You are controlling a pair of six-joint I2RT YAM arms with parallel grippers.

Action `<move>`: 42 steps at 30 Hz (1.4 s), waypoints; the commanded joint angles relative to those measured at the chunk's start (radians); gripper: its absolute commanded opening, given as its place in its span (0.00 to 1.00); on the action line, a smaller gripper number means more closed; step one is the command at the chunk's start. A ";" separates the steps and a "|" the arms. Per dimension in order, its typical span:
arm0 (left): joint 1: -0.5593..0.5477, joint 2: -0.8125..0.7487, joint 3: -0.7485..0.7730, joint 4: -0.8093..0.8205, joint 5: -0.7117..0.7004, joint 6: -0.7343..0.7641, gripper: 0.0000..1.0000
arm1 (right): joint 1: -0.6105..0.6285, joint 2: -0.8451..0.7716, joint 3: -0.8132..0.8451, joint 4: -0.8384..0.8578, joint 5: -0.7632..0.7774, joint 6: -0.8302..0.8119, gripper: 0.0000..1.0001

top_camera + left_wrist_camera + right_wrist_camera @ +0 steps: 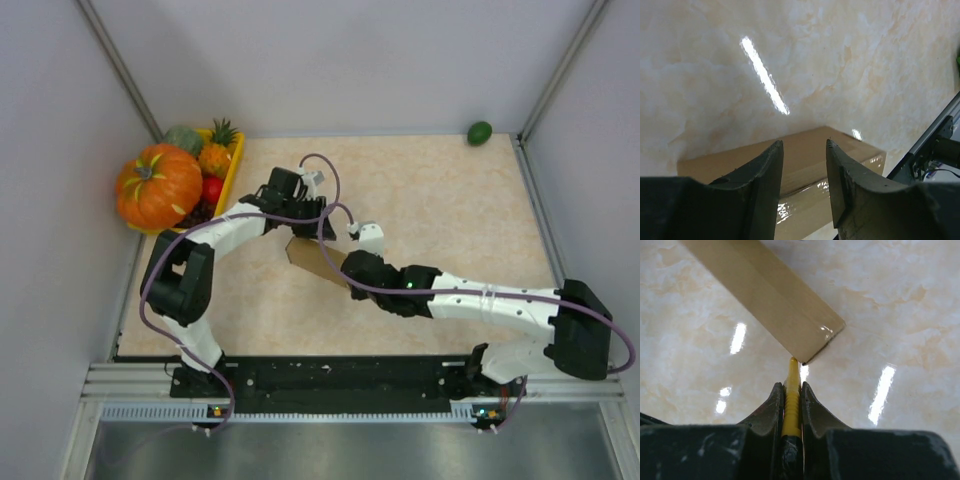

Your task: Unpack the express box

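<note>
The express box (313, 258) is a small brown cardboard oblong, taped glossy, lying mid-table. In the left wrist view the box (805, 160) lies just below and beyond my left gripper (804, 145), whose jaws stand open over it. My right gripper (790, 387) is shut on the yellow utility knife (791, 400). The knife's tip points at the near corner of the box (770, 295) and touches or nearly touches it. In the top view my left gripper (318, 228) is at the box's far end and my right gripper (350, 268) at its near right end.
A yellow fruit tray (232, 175) at the back left holds an orange pumpkin (158, 186), a pineapple and other fruit. A green fruit (479, 132) lies at the back right corner. Grey walls enclose the marble-patterned table (450, 210).
</note>
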 commanded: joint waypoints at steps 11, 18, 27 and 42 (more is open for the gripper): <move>-0.002 -0.147 -0.089 -0.059 0.067 0.076 0.48 | -0.079 -0.165 -0.066 -0.101 0.091 0.123 0.00; -0.003 -0.167 -0.052 -0.091 0.094 0.172 0.61 | -0.106 -0.236 -0.108 -0.112 0.079 0.140 0.00; -0.126 -0.221 -0.014 -0.186 0.087 0.642 0.83 | -0.178 -0.293 -0.134 -0.149 -0.038 0.158 0.00; -0.207 -0.219 -0.103 -0.158 -0.035 0.836 0.99 | -0.238 -0.254 -0.091 -0.192 -0.079 0.176 0.00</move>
